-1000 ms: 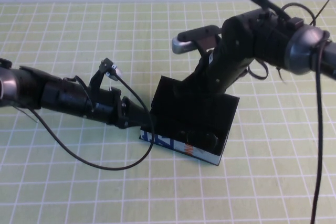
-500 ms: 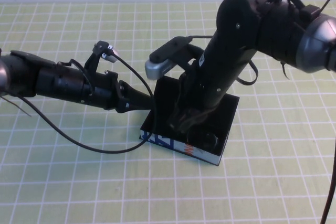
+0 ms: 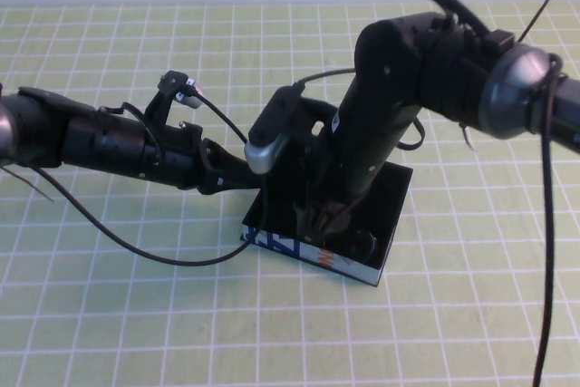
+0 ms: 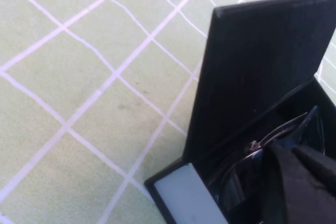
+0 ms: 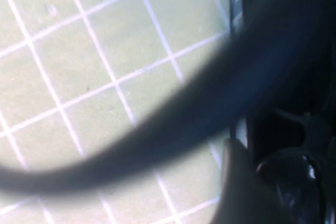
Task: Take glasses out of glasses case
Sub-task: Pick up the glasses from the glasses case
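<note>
Pale green bench (image 3: pixel 109 314) with a white grid pattern, open rectangular black glasses case (image 3: pixel 385 215) with blue-white printed front resting on it

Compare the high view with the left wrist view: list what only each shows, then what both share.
Only the high view shows both arms: the left gripper at the left edge of the rectangular black glasses case, the right gripper reaching down inside it, and the case's printed blue-white front. Only the left wrist view shows the thin metal-framed glasses lying inside. Both show the raised lid and the green gridded mat.

Glasses (image 4: pixel 273 145) inside open glasses case (image 4: pixel 252 72)
</note>
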Robot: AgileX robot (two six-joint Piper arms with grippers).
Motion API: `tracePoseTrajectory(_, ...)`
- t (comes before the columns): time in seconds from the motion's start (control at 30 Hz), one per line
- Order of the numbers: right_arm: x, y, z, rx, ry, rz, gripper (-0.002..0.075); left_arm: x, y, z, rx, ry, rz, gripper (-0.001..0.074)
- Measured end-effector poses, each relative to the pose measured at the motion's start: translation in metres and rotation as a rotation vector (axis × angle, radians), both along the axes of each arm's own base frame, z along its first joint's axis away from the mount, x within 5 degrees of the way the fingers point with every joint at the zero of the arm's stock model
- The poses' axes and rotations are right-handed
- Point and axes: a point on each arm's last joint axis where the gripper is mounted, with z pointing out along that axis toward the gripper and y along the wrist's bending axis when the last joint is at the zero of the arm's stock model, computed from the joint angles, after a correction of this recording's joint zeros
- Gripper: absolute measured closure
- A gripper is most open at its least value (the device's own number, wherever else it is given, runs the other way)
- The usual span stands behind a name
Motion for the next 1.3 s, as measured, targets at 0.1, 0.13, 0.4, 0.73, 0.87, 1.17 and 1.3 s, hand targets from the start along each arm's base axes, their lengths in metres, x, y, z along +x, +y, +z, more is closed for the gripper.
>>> tracePoseTrajectory(0.1, 0.005, 0.001, -0.015, -0.038, 0.013, 0.005, 0.0422, 0.0, 0.0, 0.0, 0.008, -0.004, 0.0, 0.0739)
tracePoseTrajectory(0.13, 0.006, 0.002, -0.02, -0.047, 0.016, 0.006, 0.0421, 0.001, 0.0, 0.0, 0.012, -0.008, -0.001, 0.0739)
tracePoseTrajectory(0.4, 0.011, 0.004, -0.026, -0.045, -0.018, 0.0, 0.0421, 0.001, 0.002, -0.002, 0.037, -0.01, -0.001, 0.0739)
tracePoseTrajectory(0.73, 0.015, 0.004, -0.025, -0.036, -0.064, -0.003, 0.0419, 0.003, 0.004, -0.004, 0.064, -0.021, 0.019, 0.0739)
tracePoseTrajectory(0.87, 0.016, 0.005, -0.025, -0.031, -0.071, -0.005, 0.0419, 0.005, 0.012, -0.004, 0.075, -0.017, 0.032, 0.0739)
tracePoseTrajectory(1.17, 0.018, 0.006, -0.035, -0.046, -0.057, -0.002, 0.0419, 0.009, 0.024, -0.005, 0.084, -0.015, 0.069, 0.0739)
tracePoseTrajectory(1.3, 0.02, 0.007, -0.045, -0.062, -0.042, 0.0, 0.0419, 0.009, 0.024, -0.006, 0.089, -0.011, 0.064, 0.0739)
